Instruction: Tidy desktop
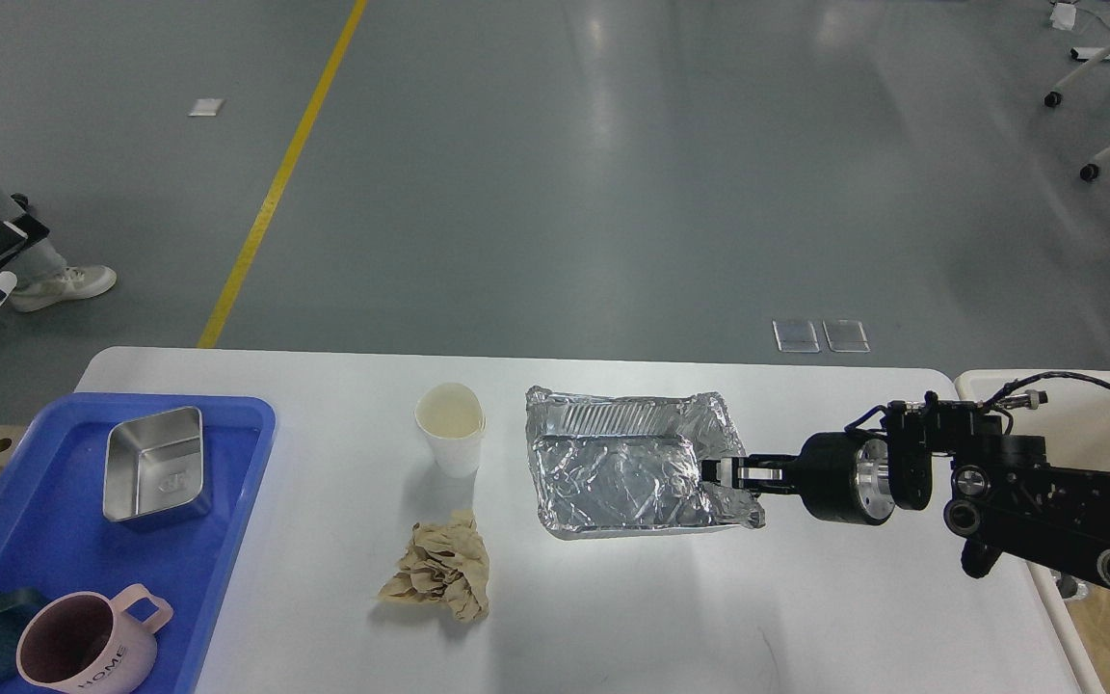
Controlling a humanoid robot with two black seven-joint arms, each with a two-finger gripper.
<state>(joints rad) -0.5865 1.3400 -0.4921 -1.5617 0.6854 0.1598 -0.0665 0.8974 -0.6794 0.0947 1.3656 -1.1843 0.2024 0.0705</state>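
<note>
Single head view is looking forward and down from above the near edge of the desktop (613,617), taking in the whole white top at mid range and grey floor (555,173) stretching far beyond it.
</note>
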